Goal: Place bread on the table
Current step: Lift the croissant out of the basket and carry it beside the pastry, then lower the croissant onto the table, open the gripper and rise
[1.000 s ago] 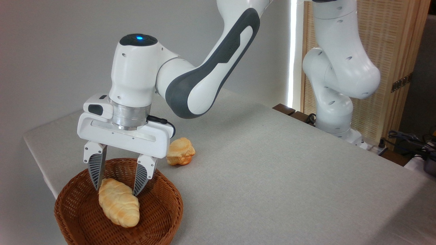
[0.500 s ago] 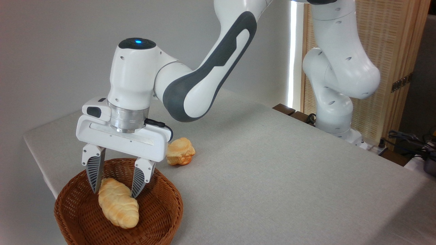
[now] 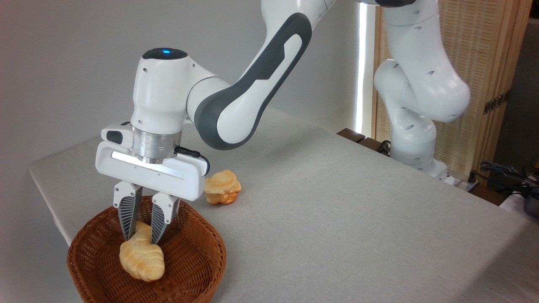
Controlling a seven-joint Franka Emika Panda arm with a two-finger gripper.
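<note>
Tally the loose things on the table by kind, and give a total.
Bread: 2, the long roll lying in the basket, and the bun on the table.
Baskets: 1, the wicker basket.
Total: 3.

The grey table (image 3: 337, 202) carries a wicker basket (image 3: 198, 261) and a bun (image 3: 222, 192).

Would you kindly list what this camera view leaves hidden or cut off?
- Bread: upper end hidden between the gripper fingers.
- Wicker basket: near rim cut by the bottom edge.
- Bun: left edge behind the gripper body.
- Table: right side runs out of frame.
</note>
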